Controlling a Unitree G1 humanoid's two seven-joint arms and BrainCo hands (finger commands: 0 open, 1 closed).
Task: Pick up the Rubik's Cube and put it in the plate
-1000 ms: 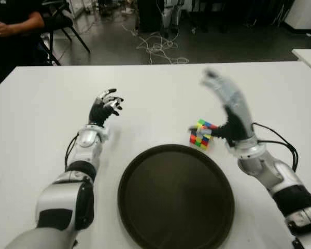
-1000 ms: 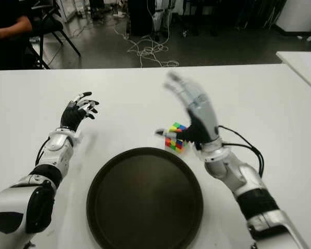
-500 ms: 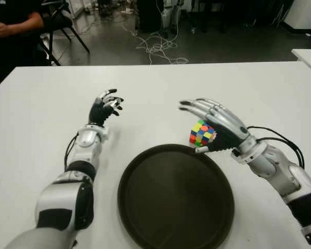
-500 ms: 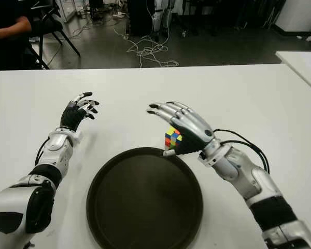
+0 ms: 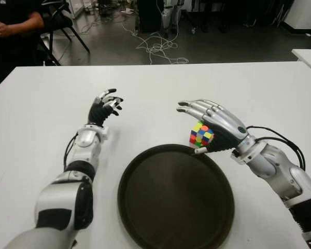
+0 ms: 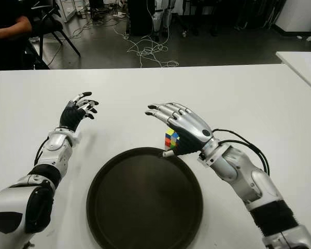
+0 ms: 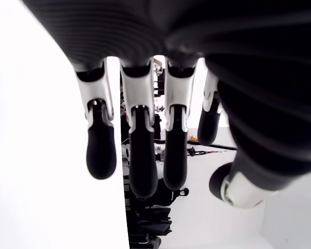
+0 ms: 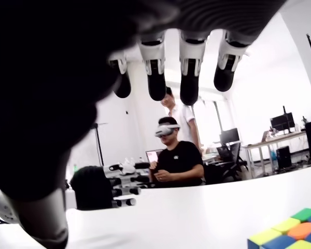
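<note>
A white table (image 5: 36, 104) fronts a cabled workshop floor, a seated person (image 5: 13, 23) past its far left corner. We see the right hand (image 5: 215, 127), fingers extended, over the Rubik's Cube (image 5: 201, 134) at the far rim of the dark round plate (image 5: 176, 199). We judge the grasp still to be made; then, the cube must move over the plate's centre and be released. Thumb and palm do not yet clamp the cube. The left hand (image 5: 104, 108), fingers relaxed and empty, shows left of the plate.
</note>
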